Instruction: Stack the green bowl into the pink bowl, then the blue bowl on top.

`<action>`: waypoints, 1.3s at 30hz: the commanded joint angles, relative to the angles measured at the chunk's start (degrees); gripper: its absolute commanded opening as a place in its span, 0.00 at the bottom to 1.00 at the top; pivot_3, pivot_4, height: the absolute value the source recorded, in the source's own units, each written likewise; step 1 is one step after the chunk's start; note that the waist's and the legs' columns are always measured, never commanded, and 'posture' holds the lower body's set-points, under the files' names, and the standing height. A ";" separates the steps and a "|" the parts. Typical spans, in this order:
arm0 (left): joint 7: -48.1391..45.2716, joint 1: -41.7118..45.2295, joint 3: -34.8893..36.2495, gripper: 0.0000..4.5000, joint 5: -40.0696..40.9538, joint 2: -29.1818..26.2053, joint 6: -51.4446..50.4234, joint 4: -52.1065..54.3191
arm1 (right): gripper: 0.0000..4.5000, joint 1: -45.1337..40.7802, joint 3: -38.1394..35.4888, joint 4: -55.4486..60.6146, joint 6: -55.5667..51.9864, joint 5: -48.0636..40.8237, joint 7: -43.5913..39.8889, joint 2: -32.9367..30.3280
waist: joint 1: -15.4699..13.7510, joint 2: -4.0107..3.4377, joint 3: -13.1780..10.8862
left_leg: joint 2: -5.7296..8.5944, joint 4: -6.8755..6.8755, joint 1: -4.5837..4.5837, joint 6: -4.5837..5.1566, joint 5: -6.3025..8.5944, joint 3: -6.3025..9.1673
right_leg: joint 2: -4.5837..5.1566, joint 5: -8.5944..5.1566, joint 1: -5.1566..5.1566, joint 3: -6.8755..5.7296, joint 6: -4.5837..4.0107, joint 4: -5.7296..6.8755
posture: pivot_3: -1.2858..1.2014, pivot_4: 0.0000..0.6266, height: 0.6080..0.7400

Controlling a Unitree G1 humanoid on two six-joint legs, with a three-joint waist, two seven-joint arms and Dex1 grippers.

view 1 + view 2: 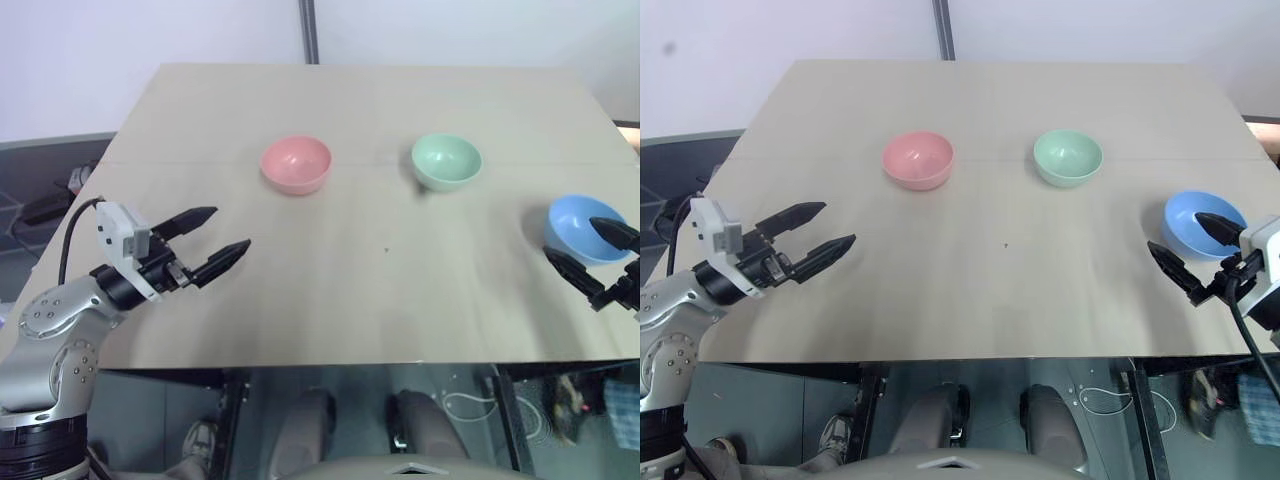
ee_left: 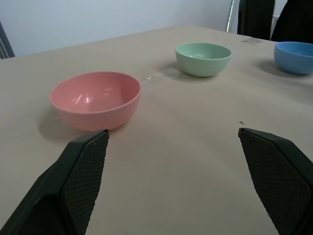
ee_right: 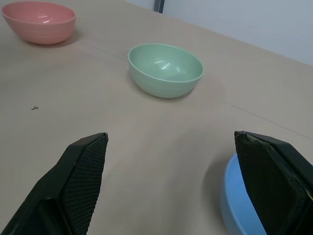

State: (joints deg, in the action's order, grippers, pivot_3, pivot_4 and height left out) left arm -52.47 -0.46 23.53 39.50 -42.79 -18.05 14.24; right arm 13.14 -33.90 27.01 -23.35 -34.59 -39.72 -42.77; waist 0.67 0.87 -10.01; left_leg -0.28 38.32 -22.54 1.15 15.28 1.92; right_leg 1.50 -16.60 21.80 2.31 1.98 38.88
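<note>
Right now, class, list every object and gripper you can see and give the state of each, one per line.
pink bowl: upright, empty, standing alone
green bowl: upright, empty, not yet stacked
blue bowl: upright, empty, near the right table edge
left gripper: open, holding nothing
right gripper: open, beside the blue bowl
table: bearing three separate bowls

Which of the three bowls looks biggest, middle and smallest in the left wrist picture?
1. The pink bowl looks largest.
2. The green bowl looks middle-sized.
3. The blue bowl looks smallest and is cut off by the picture's edge.
The order follows nearness to the camera, so true sizes may well match.
</note>
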 commanded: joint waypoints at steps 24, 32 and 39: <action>9.95 36.49 -31.73 1.00 -37.88 -2.74 1.43 -15.20 | 1.00 -14.64 21.70 2.20 4.98 7.45 -4.24 1.34 | -0.10 0.05 -0.04 | 0.10 0.04 -0.04 0.00 -0.01 0.04 | -0.42 0.01 0.02 -0.13 0.02 0.04 | 0.52 0.24 1.00; 6.50 55.80 -46.60 1.00 -52.25 6.77 11.27 -43.54 | 1.00 -22.22 27.96 -0.84 6.63 10.50 -2.85 5.48 | -0.07 0.10 -0.05 | 0.13 0.07 -0.55 -0.02 -0.02 -0.03 | -0.44 0.02 0.53 -0.15 0.03 0.04 | 0.52 0.24 1.00; 4.49 63.80 -47.95 0.30 -55.46 11.98 20.06 -57.90 | 1.00 -22.18 28.58 0.03 6.98 12.49 -1.41 6.67 | -0.04 0.10 -0.05 | 0.15 0.41 -1.65 -0.28 -0.18 -0.11 | -0.36 0.03 1.64 -0.11 0.03 0.38 | 0.52 0.24 1.00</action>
State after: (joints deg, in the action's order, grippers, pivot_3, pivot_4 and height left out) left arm -47.72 60.89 -25.16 -15.42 -30.96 0.09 -42.20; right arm -8.79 -4.66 25.27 -17.44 -22.24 -41.73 -36.30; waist 0.63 0.97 -10.06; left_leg -0.13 38.77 -24.20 0.87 15.10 1.82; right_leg 1.14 -16.57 23.46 2.20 2.01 39.33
